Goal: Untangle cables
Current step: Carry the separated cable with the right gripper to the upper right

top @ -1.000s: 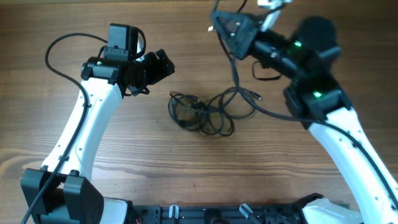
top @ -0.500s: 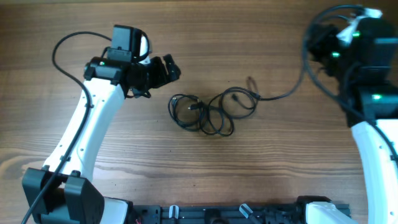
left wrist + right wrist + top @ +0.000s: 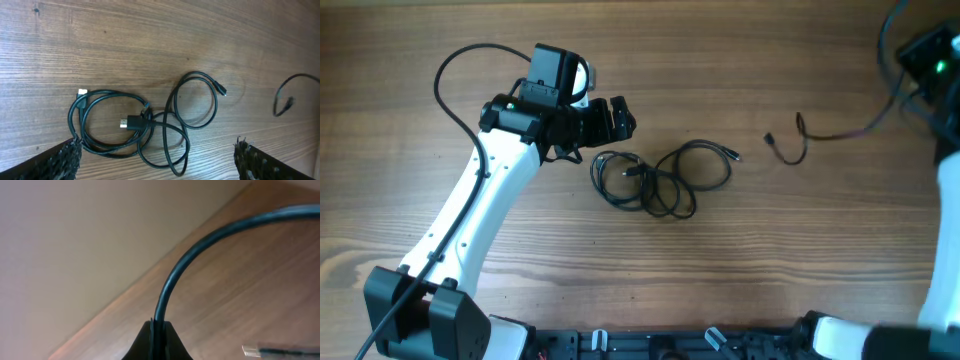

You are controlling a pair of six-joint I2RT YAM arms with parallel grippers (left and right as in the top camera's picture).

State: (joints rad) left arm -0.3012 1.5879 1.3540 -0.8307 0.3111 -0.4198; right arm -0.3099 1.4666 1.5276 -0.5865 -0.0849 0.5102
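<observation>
A tangle of black cables [image 3: 655,178] lies in loops on the wooden table's middle; it also shows in the left wrist view [image 3: 145,122]. My left gripper [image 3: 618,120] is open and empty, hovering just up and left of the tangle, its fingers [image 3: 157,160] spread wide. A separate black cable [image 3: 825,132] trails from its free end at right of centre to the far right. My right gripper [image 3: 159,330] is shut on this cable [image 3: 200,255]; in the overhead view the gripper itself is partly cut off at the top right corner.
The right arm [image 3: 940,70] stands at the table's right edge. The left arm [image 3: 485,210] runs from the front left corner. A black rail [image 3: 660,345] lines the table's front edge. A connector tip [image 3: 252,351] shows low in the right wrist view.
My right gripper has pulled one cable out of the tangle and carried it far right. My left gripper has moved right, closer to the tangle.
</observation>
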